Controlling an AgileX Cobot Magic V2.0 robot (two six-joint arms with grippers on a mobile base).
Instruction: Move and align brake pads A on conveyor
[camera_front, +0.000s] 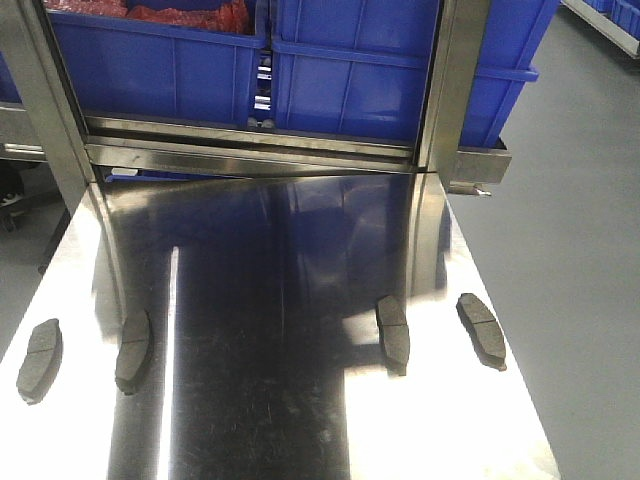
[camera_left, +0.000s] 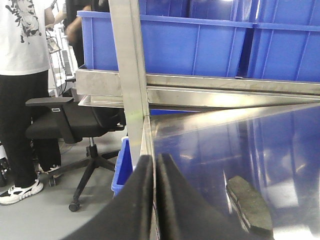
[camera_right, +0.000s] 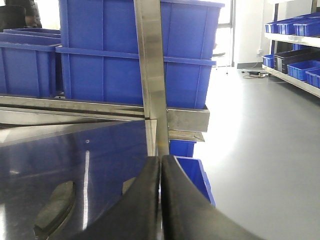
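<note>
Left gripper shut tight and empty, one brake pad low to its right on the steel table, right gripper likewise shut, a pad low to its left, four brake pads A lay spaced across the table, blue bins beyond.

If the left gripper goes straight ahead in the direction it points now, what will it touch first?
Probably the upright steel post at the far edge of the table: the shut left gripper points almost straight at it, with nothing seen between. The depth is unclear.
</note>
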